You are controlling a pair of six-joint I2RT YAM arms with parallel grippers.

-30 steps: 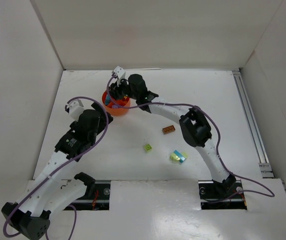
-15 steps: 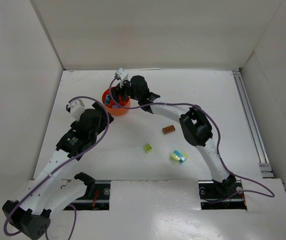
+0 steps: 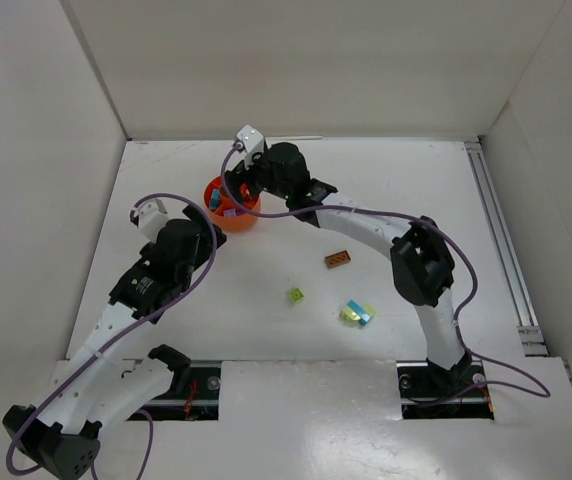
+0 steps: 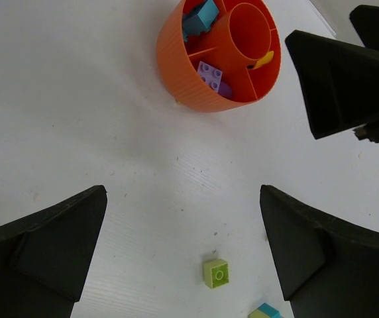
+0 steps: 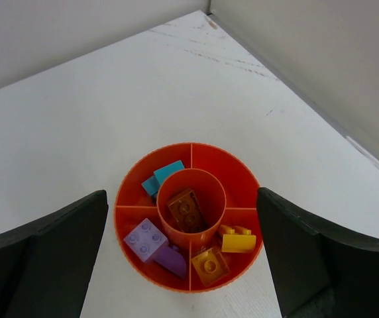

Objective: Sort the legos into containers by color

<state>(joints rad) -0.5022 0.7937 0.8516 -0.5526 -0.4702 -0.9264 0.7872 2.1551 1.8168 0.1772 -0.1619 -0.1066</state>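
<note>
The orange-red dish [image 3: 232, 207] [image 4: 176, 73] [image 5: 242, 165] stands at the back left of the table. Its compartments hold cyan [image 5: 165, 175], purple [image 5: 146, 239], orange [image 5: 209, 262] and yellow [image 5: 238, 240] legos, and a brown one [image 5: 187, 211] lies in the hub. My right gripper [image 3: 240, 190] [image 5: 181, 192] hovers open straight above the dish, holding nothing. My left gripper [image 3: 210, 232] [image 4: 181, 189] stands open just near-left of the dish, empty. On the table lie a brown brick [image 3: 338, 259], a lime green brick [image 3: 295, 296] [image 4: 216, 273] and a yellow-and-cyan cluster [image 3: 357, 313] [image 4: 266, 312].
White walls enclose the table on the left, back and right. A metal rail [image 3: 501, 250] runs along the right edge. Purple cables [image 3: 151, 200] loop off both arms. A black right finger [image 4: 335, 73] shows beside the dish in the left wrist view.
My right gripper has gone from shut to open over the dish and has lifted a little, and its elbow has swung right. The left arm has stayed put.
</note>
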